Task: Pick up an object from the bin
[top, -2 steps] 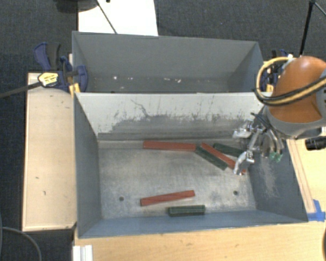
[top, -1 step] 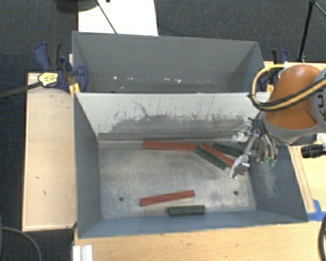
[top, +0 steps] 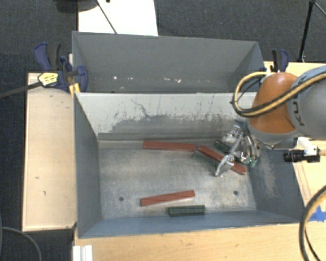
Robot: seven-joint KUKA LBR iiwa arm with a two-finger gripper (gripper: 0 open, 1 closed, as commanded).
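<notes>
Camera view: the thing under me is a red-brown flat bar (top: 207, 153). It lies slantwise on the floor of the grey metal bin (top: 163, 64), near the right wall and towards the back right corner. My jaws are down at its right end, touching it or just above it. I cannot tell whether they are parted or clenched, or whether the bar sits between them. I judge it stiff, light and thin. It lies flat, so there is little edge to catch, and its smooth faces may slip. I would take it across the narrow width, near the middle, so it does not swing. Just beside its left end a second red-brown bar (top: 168, 145) lies along the back edge. A third red-brown bar (top: 167, 198) and a dark green bar (top: 187, 211) lie close together at the front edge.
</notes>
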